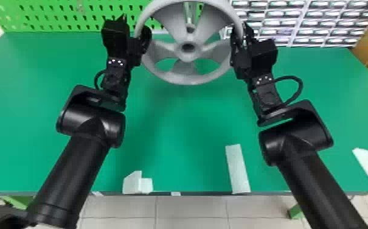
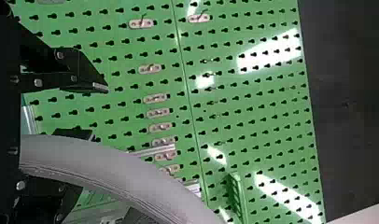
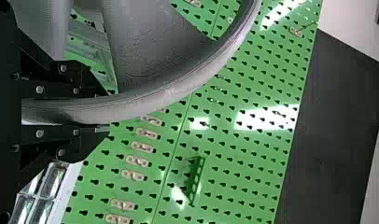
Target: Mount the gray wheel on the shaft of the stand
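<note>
Gray wheel held up over the far part of the desk, right hand clenched on its rim, left hand closed on it at the opposite side, presumably keeping the hub unobstructed for mounting.

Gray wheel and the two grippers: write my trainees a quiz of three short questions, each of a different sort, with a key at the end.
1. True or false: the fingers of the right gripper hold the rim of the gray wheel between them.

2. How do the fingers of the left gripper stand?
A) Shut on the rim
B) Spread apart
C) Pressed against each other

3. Fill in "near" or "far": seen from the robot, the pale strips lie toward the ____ edge of the green table.

Key: 1 true; 2 A; 3 near.
</note>
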Robot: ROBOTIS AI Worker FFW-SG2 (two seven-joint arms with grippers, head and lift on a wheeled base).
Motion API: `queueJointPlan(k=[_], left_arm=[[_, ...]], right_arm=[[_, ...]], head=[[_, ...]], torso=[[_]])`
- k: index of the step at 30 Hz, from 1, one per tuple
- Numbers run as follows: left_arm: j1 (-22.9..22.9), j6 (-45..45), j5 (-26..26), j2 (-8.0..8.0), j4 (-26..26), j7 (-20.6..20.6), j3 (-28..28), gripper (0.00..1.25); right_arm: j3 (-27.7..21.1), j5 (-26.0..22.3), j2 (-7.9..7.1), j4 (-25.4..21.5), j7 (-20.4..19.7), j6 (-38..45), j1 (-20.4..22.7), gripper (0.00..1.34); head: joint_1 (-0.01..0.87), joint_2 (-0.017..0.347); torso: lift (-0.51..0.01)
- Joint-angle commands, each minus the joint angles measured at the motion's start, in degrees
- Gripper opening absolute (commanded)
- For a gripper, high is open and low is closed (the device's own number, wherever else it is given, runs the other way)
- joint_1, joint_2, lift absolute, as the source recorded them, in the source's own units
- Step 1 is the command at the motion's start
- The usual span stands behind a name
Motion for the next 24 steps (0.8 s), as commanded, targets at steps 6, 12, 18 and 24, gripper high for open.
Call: queueJointPlan(k=[6,12,18,24], left_arm=[[-0.9,0.0,-0.3,0.00,0.4,2.3,0.7,0.44],[-1.2,1.1,0.2,0.00,0.4,2.2,0.4,0.44],[-1.3,2.3,0.2,0.00,0.4,2.3,0.3,0.44],[-1.3,3.7,0.2,0.00,0.4,2.2,0.1,0.45]], right_arm=[[0.0,-0.2,0.00,0.6,-1.6,0.1,-0.7,0.16],[0.2,-1.2,0.00,0.6,-1.6,1.2,-1.0,0.16],[0.4,-2.5,0.00,0.5,-1.6,3.2,-1.1,0.16],[0.4,-3.3,-0.09,0.3,-1.6,5.1,-1.0,0.16]], head=[[0.865,0.052],[0.865,0.052],[0.865,0.052],[0.865,0.052]], torso=[[-0.101],[-0.101],[-0.101],[-0.101]])
